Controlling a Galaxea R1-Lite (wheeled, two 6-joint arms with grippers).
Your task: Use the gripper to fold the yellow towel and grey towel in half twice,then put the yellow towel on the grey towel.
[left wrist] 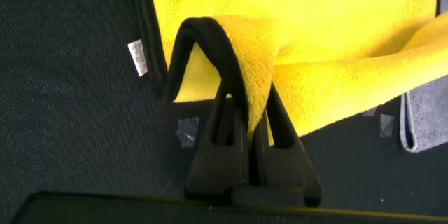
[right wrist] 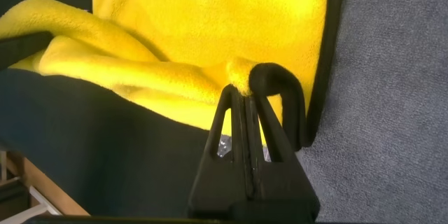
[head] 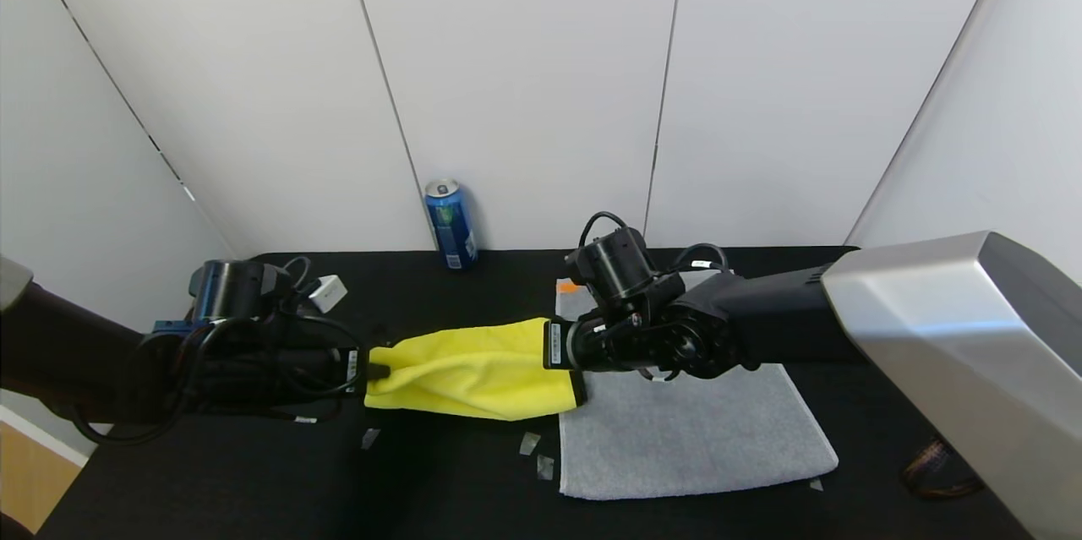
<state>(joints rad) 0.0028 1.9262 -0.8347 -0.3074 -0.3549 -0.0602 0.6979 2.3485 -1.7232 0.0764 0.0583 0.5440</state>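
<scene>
The yellow towel (head: 473, 368) hangs left of the grey towel (head: 689, 430), overlapping its edge; a can (head: 450, 224) stands behind.

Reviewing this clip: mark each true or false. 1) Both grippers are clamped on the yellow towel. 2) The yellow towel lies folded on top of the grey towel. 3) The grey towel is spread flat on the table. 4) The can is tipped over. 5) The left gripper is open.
1) True: the left gripper and right gripper each pinch an edge of the yellow towel.
2) False: it hangs stretched between the grippers, mostly left of the grey towel.
3) True.
4) False: the can stands upright by the wall.
5) False: it is shut on the towel.
</scene>
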